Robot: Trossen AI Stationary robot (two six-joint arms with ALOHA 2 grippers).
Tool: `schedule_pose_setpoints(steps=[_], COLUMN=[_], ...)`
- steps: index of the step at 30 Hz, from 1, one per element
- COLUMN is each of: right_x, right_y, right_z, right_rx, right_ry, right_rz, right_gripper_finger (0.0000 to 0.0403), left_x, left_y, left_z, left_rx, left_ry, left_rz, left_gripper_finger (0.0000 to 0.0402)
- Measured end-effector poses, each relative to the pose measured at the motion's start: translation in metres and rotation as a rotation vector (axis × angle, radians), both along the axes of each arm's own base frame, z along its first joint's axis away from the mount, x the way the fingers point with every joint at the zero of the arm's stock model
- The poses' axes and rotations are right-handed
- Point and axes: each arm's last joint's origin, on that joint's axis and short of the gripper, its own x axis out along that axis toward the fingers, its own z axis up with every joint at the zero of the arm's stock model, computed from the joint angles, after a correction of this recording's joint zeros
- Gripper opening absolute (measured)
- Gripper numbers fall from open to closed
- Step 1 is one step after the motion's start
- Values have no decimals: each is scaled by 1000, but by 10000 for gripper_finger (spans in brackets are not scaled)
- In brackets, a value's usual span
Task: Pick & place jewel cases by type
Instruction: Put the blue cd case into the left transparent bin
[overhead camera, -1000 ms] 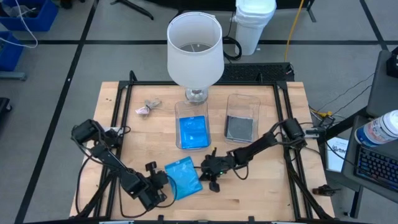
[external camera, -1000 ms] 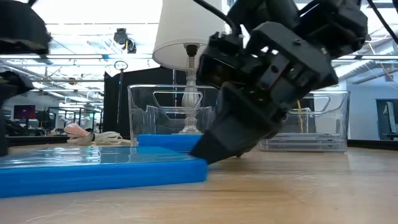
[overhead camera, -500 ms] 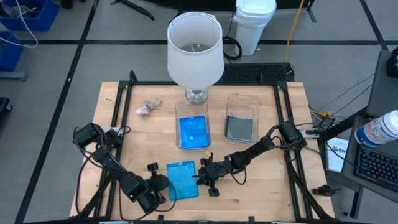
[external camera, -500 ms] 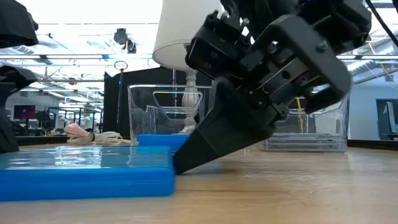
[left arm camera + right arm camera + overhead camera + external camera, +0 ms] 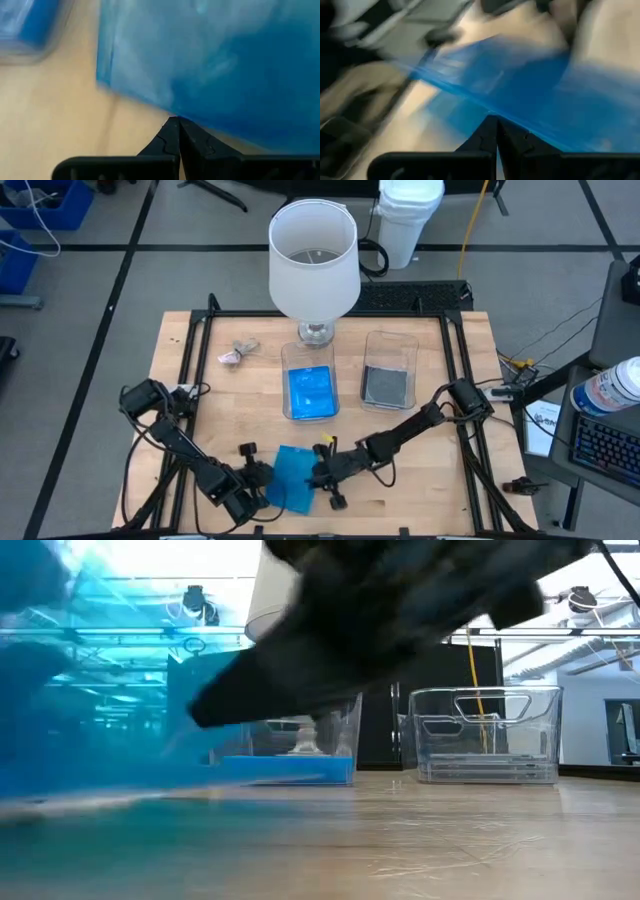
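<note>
Both my jaws are closed, left gripper [image 5: 262,477] and right gripper [image 5: 318,473] touching the blue jewel case [image 5: 291,478] between them on the wooden table [image 5: 420,485]; beyond, grey floor [image 5: 90,290].

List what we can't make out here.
- Low view: motion blur smears the loose blue jewel case and dark arm; contact unclear.
- Right wrist view: blurred; case edge against the right gripper uncertain.
- High view: the lamp shade hides part of the table's far edge.
</note>
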Motion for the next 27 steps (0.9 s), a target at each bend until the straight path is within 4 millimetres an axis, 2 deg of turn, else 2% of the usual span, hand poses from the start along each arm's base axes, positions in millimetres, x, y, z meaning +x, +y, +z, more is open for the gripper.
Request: schedule_pose_setpoints(steps=[4, 13, 17, 23, 27], right_x=[2, 0, 0, 0, -2], right_y=[-10, -13, -11, -10, -2], right_z=[-4, -7, -6, -5, -4], right_rx=[-48, -33, -26, -10, 24], right_ry=[18, 57, 49, 35, 37], right_rz=[-79, -71, -57, -53, 30], right_gripper_finger=[0, 0, 0, 1, 9], left_x=[5, 11, 10, 9, 8], left_y=[-3, -3, -3, -4, -4], left_z=[5, 5, 5, 5, 4], left_rx=[-13, -21, -32, -32, -30], left_ry=[-51, -52, -36, -31, -29], left_rz=[-4, -46, -54, -62, -62], left_gripper_finger=[9, 9, 6, 32, 34])
